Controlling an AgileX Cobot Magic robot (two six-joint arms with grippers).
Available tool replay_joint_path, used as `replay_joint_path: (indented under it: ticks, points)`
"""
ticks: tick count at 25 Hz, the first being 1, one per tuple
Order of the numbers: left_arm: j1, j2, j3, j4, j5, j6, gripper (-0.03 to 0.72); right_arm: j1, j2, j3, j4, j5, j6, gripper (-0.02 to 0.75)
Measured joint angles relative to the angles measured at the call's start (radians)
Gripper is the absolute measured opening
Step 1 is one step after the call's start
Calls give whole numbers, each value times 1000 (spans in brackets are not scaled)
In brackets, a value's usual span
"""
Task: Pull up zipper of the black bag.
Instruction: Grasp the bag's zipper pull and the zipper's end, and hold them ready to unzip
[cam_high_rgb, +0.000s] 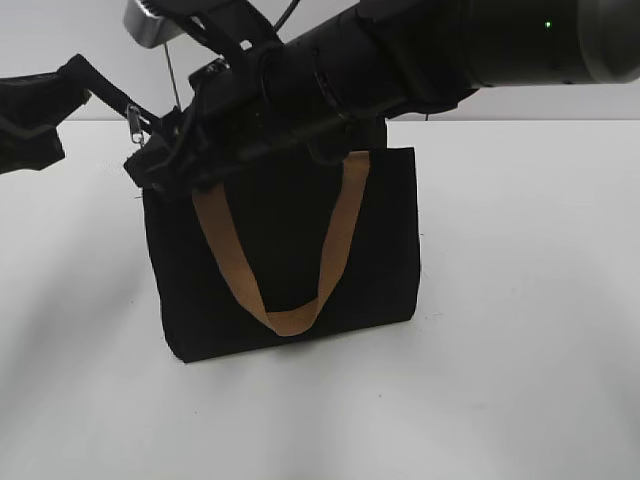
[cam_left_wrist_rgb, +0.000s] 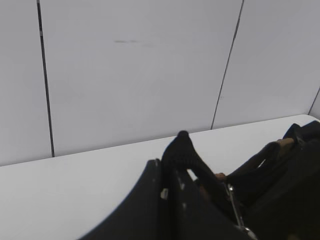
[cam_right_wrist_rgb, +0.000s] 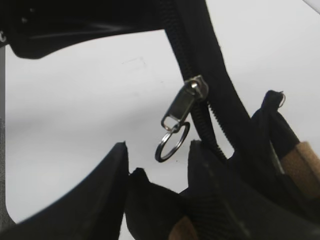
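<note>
On the white table (cam_high_rgb: 520, 380) stands the black bag (cam_high_rgb: 380, 250), upright, with a tan strap (cam_high_rgb: 340, 240) hanging over its front. At the bag's upper left corner the zip line runs out sideways, and the zipper (cam_right_wrist_rgb: 184, 106) with its small ring hangs on it. The left gripper (cam_high_rgb: 85, 85) pinches the end of this zip line and keeps it tight. The right gripper (cam_right_wrist_rgb: 157, 165) has its fingers narrowly apart, on both sides of the ring, holding nothing. I think it should close on the ring, and then pull straight along the line. The right arm hides the bag's top edge, so I cannot tell how much is closed.
</note>
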Motion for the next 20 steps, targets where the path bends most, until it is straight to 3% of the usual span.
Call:
replay_joint_path:
  ticks: [11, 15, 20]
  points:
    - [-9, 0, 0, 0, -7, -1, 2, 0, 0, 0, 23, 7, 3, 274]
    - [-9, 0, 0, 0, -7, -1, 2, 0, 0, 0, 32, -13, 4, 180]
    - [-9, 0, 0, 0, -7, -1, 2, 0, 0, 0, 57, -53, 6, -1]
